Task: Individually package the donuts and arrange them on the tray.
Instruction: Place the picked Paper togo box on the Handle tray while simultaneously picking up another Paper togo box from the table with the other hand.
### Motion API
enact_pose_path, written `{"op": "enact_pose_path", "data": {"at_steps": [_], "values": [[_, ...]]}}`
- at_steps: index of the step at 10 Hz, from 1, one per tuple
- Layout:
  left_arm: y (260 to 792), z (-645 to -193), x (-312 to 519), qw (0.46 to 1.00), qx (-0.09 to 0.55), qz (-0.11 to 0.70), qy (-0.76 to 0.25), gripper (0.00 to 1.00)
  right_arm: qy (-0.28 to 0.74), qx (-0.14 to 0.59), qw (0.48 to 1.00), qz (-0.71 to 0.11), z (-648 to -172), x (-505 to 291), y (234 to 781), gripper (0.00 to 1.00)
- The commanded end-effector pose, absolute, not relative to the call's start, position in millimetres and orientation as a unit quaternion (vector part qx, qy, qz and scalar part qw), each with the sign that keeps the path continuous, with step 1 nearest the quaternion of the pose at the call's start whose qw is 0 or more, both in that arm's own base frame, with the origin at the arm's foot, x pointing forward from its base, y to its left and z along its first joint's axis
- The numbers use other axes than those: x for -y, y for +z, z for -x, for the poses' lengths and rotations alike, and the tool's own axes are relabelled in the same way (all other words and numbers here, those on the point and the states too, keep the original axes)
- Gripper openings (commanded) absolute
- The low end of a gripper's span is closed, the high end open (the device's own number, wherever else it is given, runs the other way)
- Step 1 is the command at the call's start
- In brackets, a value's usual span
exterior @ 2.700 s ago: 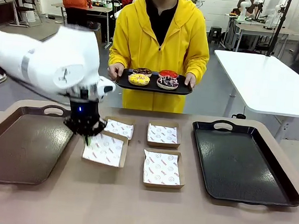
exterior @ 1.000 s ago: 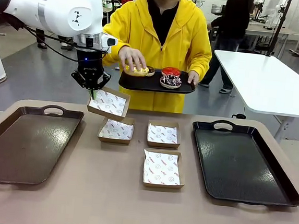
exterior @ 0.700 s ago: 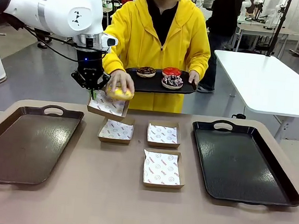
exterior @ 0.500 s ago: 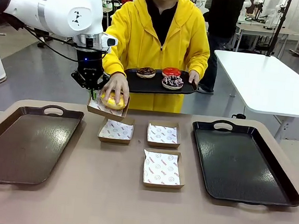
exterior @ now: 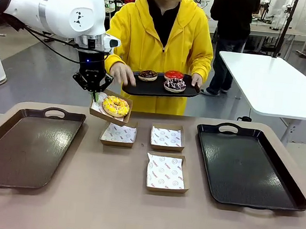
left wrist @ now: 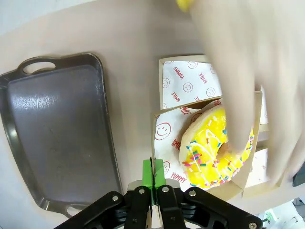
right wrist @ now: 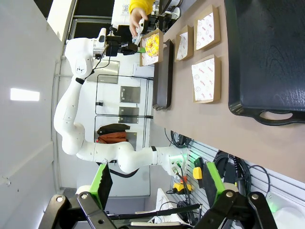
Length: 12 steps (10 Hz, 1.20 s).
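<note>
1. The left gripper (exterior: 94, 91) is pinched tight on the rim of a box (exterior: 96, 108), held tilted over the far edge of the table (exterior: 108, 201).
2. The yellow donut (exterior: 115, 106) lies in that box.
3. Three donuts (exterior: 174, 84) sit on the person's tray (exterior: 144, 88).
4. The right gripper (right wrist: 157, 183) gapes, empty.

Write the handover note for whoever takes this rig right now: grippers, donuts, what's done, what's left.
Left gripper: shut on the rim of a paper-lined box, held tilted above the far side of the table.
Right gripper: open, holding nothing, well off the table.
The yellow donut lies in the held box. The chocolate donut, red donut and purple donut sit on the small tray that the person holds.
Done: one donut boxed.
Left: set that box on a tray, then box the other three. Three lined boxes wait between the two large trays.
</note>
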<state>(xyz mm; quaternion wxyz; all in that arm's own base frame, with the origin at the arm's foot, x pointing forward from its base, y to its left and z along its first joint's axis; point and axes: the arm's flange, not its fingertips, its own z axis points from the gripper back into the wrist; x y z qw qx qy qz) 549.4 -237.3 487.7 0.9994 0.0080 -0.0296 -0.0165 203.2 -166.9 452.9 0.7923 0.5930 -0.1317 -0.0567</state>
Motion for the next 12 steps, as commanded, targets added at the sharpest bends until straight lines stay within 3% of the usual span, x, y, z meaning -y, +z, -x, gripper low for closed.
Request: {"op": "enact_pose_path", "data": {"at_steps": [1, 8, 9, 12], "values": [[489.6, -545.2, 234.9, 0.999, 0.03, -0.01, -0.015, 0.0, -0.051, 0.138, 0.787, -0.599, -204.7, 167.7, 453.0, 1.0], [487.6, -549.4, 237.3, 0.999, 0.03, -0.008, -0.017, 0.01, -0.057, 0.132, 0.792, -0.593, -203.2, 166.9, 452.9, 1.0], [496.1, -544.3, 227.4, 0.998, 0.051, -0.014, -0.041, 0.01, -0.037, 0.122, 0.825, -0.551, -206.9, 143.9, 470.6, 1.0], [518.9, -502.4, 190.4, 0.998, 0.028, -0.034, -0.046, 0.01, -0.029, 0.087, 0.886, -0.455, -235.8, 84.1, 521.3, 1.0]]}}
